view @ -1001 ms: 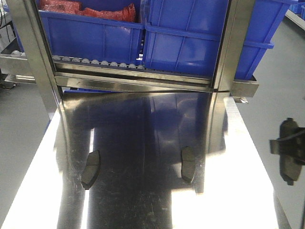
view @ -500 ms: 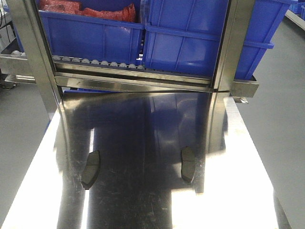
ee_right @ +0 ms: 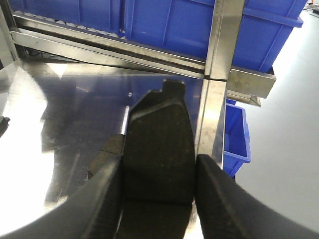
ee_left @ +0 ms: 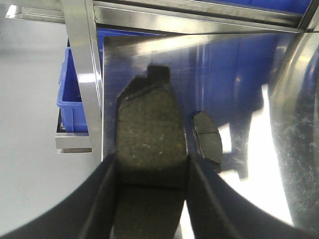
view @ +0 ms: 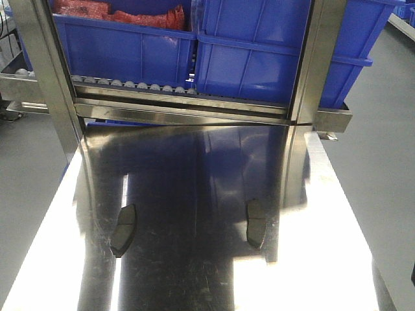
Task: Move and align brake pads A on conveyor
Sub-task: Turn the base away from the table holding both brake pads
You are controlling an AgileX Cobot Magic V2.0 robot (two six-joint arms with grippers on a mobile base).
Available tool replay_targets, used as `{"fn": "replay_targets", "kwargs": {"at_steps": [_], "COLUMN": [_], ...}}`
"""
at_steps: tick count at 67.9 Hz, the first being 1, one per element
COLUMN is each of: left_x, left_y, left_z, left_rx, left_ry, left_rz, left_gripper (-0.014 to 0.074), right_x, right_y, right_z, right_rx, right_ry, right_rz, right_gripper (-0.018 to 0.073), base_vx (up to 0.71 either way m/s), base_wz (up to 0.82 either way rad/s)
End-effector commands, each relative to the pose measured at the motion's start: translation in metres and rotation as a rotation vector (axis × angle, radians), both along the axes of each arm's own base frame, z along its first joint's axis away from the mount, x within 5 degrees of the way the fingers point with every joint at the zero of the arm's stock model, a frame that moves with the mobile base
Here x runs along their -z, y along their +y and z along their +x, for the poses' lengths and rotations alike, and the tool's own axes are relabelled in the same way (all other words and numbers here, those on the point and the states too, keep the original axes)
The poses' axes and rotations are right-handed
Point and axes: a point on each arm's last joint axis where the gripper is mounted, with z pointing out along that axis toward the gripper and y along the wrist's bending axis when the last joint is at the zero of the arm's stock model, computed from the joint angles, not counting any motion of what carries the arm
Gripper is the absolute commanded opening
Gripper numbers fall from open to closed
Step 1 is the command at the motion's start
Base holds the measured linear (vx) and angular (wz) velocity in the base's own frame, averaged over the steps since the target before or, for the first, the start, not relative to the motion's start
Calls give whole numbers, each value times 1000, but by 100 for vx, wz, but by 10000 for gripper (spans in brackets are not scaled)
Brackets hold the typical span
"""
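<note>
Now, the left gripper (ee_left: 149, 184) is pinching a brake pad (ee_left: 149, 124) between its fingers, and just to its right a second pad (ee_left: 207, 142) lies flat on the steel table (ee_left: 279, 164). The right gripper (ee_right: 158, 184) clamps a third pad (ee_right: 159, 134); a fourth pad (ee_right: 112, 147) peeks out on its left, half hidden. Beyond both, blue bins (view: 259, 58) sit on a roller rack (view: 130, 85): the left-hand bin (view: 123, 48) holds red bundles (view: 117, 13), the other's contents I can't see. Only the wrist cameras show the held pads; only the front camera shows both loose pads whole, well apart.
</note>
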Motion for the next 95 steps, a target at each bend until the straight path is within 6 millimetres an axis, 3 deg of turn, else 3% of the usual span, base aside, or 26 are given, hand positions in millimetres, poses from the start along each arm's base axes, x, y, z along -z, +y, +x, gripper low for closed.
{"fn": "replay_targets", "kwargs": {"at_steps": [1, 39, 95], "left_x": [-16, -16, -16], "left_y": [-1, -1, -1], "left_z": [4, 4, 4], "left_rx": [-2, -2, -2], "left_ry": [-115, -115, -115], "left_rz": [-21, -21, -21], "left_gripper": [-6, -6, -6], "right_x": [-17, -18, -18], "right_y": [-1, -1, -1], "right_z": [2, 2, 2], "right_rx": [13, 14, 14], "right_ry": [-113, -113, -113], "right_rz": [17, 17, 17], "right_gripper": [-8, -8, -8], "base_vx": [0, -3, -18], "base_wz": [0, 14, 79]}}
